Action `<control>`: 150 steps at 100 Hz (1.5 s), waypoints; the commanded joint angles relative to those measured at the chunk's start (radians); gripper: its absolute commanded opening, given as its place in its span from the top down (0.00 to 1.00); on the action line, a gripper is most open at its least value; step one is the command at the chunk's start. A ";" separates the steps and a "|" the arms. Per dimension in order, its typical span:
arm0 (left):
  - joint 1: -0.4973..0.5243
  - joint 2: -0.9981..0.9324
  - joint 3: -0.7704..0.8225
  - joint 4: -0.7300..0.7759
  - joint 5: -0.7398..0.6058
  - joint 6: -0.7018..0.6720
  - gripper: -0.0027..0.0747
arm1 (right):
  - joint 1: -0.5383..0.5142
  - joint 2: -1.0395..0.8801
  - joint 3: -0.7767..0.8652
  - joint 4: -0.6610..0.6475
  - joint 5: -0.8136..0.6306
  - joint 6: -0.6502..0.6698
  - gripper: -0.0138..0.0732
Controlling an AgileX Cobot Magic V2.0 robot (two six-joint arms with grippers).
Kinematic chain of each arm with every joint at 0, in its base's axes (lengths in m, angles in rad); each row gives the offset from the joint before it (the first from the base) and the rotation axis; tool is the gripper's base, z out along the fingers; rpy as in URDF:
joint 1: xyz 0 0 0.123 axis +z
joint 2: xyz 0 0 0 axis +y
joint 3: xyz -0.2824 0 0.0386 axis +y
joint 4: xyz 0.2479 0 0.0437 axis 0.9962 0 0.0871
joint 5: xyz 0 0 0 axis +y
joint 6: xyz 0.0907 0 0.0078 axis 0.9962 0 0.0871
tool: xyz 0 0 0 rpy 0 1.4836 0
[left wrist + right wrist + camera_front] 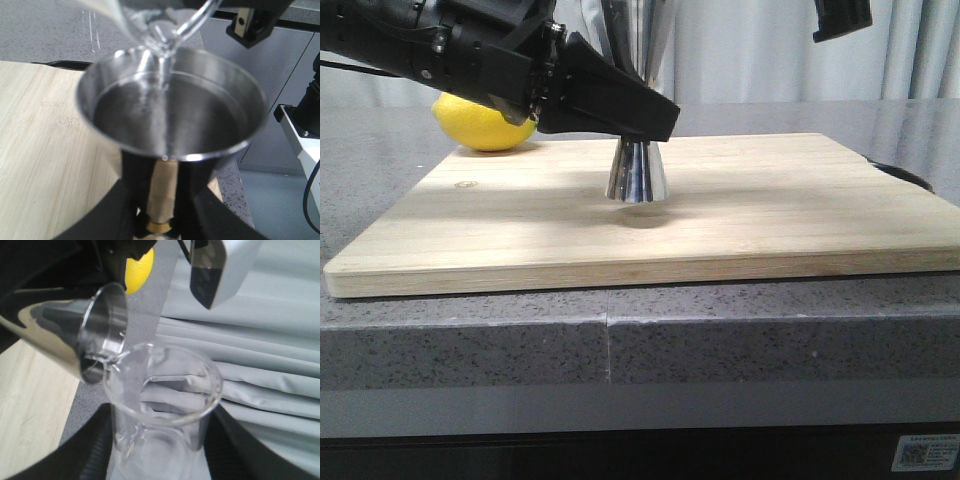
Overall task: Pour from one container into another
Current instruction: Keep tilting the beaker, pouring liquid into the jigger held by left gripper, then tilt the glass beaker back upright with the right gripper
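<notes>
I see the steel jigger upright just above the wooden board, its upper cup holding clear liquid. The clear glass beaker is tipped, its lip over the jigger's rim, liquid streaming in.

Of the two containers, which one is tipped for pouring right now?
The clear glass beaker in the right hand is tipped, lip over the steel jigger. The jigger is held upright just above the board, gripped by the left hand.

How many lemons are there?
1. The lemon sits on the counter at the board's far left corner, partly hidden behind the left arm. More could be hidden behind it.
</notes>
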 commanded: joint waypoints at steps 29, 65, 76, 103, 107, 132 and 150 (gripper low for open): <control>-0.009 -0.057 -0.028 -0.076 0.106 -0.010 0.99 | -0.001 -0.023 -0.036 -0.028 -0.034 -0.003 0.65; -0.009 -0.057 -0.028 -0.076 0.106 -0.010 0.99 | -0.001 -0.023 -0.036 0.013 -0.029 0.011 0.65; -0.009 -0.057 -0.028 -0.076 0.106 -0.010 0.99 | -0.001 -0.023 -0.036 0.084 -0.029 0.045 0.65; -0.009 -0.057 -0.028 -0.076 0.106 -0.010 0.99 | -0.001 -0.023 -0.036 0.263 -0.029 0.095 0.65; -0.009 -0.057 -0.028 -0.076 0.106 -0.010 0.99 | -0.001 -0.023 -0.036 0.283 -0.029 0.095 0.65; -0.009 -0.057 -0.028 -0.076 0.106 -0.010 0.99 | -0.001 -0.023 -0.036 0.461 -0.025 0.096 0.65; -0.009 -0.057 -0.028 -0.076 0.106 -0.010 0.99 | -0.022 -0.036 -0.036 0.646 -0.034 0.096 0.65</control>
